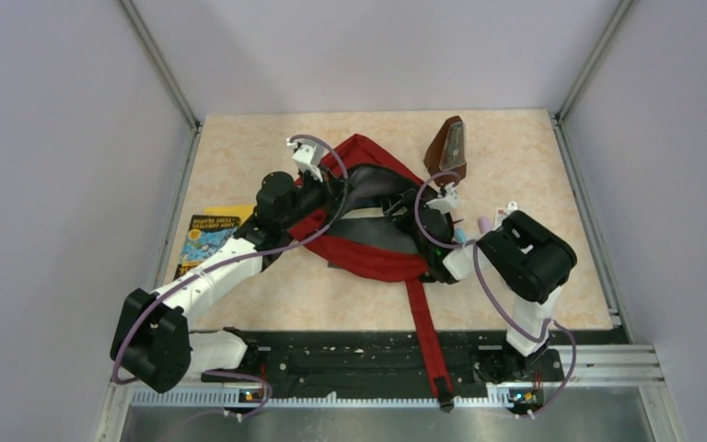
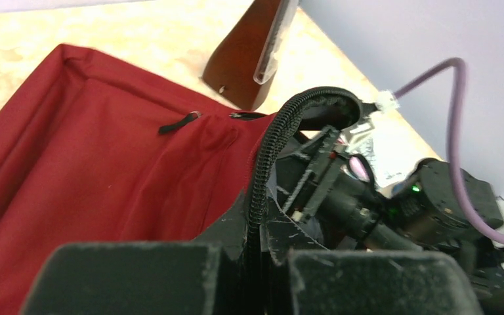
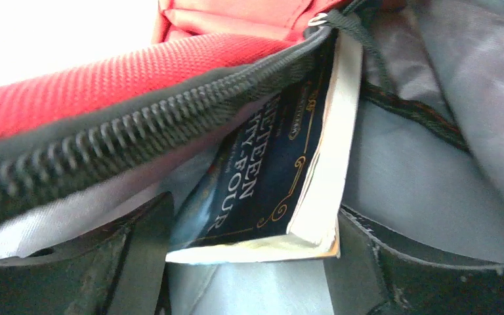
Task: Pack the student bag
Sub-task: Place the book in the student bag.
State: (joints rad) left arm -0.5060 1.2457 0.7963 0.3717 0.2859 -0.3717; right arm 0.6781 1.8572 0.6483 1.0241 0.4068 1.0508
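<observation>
The student bag (image 1: 368, 260) lies in the middle of the table, dark red with grey lining, its mouth open. My left gripper (image 1: 339, 189) is shut on the bag's black zipper edge (image 2: 269, 151) and holds it up; in the left wrist view the gripper (image 2: 266, 223) pinches that zipper beside the red fabric (image 2: 105, 170). My right gripper (image 1: 423, 241) reaches into the bag's mouth. In the right wrist view a dark blue book (image 3: 262, 177) sits between its open fingers, inside the grey lining (image 3: 407, 177), under the zipper rim (image 3: 138, 131).
A yellow and blue book (image 1: 210, 238) lies on the table left of the bag, under the left arm. A brown case (image 1: 448, 147) stands behind the bag at the back right, also in the left wrist view (image 2: 243, 59). The bag's long red strap (image 1: 426, 322) runs over the near edge.
</observation>
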